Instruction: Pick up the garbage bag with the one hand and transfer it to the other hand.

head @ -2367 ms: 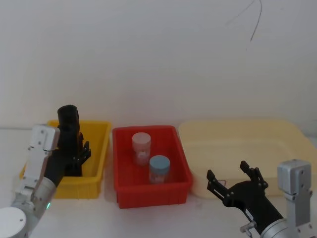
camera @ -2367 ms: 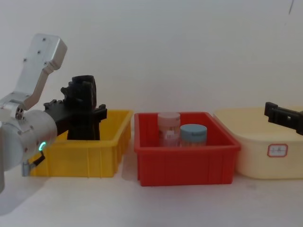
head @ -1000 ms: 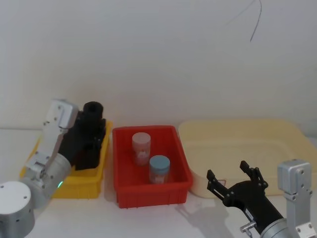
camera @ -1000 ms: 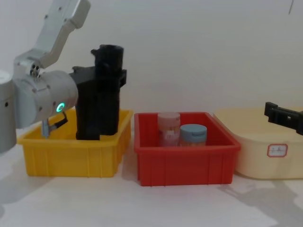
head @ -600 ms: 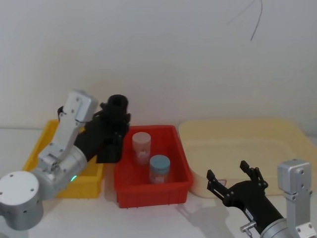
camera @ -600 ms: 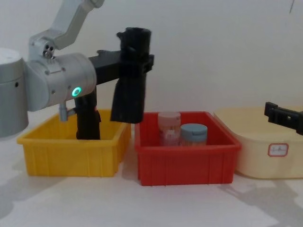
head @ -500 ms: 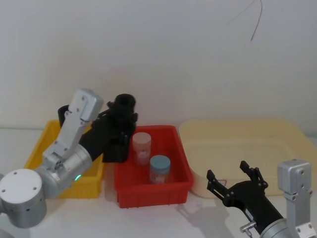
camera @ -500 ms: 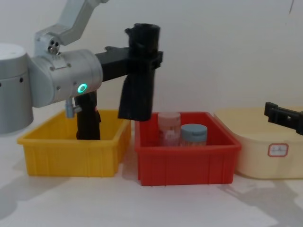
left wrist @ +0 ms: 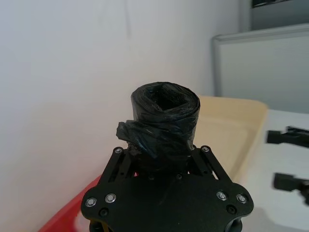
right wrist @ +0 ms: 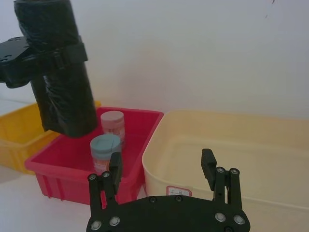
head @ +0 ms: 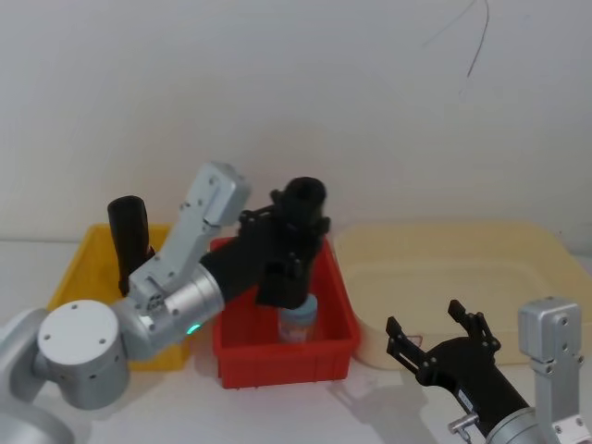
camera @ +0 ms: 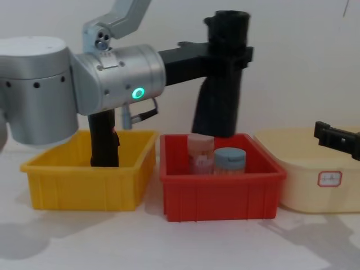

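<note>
My left gripper [head: 285, 242] is shut on the garbage bag [head: 298, 222], a matte black crinkled roll held upright in the air over the red bin [head: 242, 356]. In the chest view the garbage bag [camera: 220, 90] hangs above the jars, its lower end about level with the bin's rim. A second black roll [head: 128, 233] stands in the yellow bin [head: 65, 287]. My right gripper [head: 440, 344] waits open low at the right, in front of the cream tray [head: 462, 264]. The right wrist view shows its fingers [right wrist: 115, 165] spread, with the roll [right wrist: 60, 72] farther off.
Inside the red bin stand a pink-capped jar [camera: 200, 151] and a blue-capped jar [camera: 229, 160]. The yellow bin, red bin and cream tray [camera: 306, 174] sit side by side along the white wall. Bare white table lies in front of them.
My left arm lifted the garbage bag out of the yellow bin and carried it rightward to above the red bin. The right gripper stayed still.
</note>
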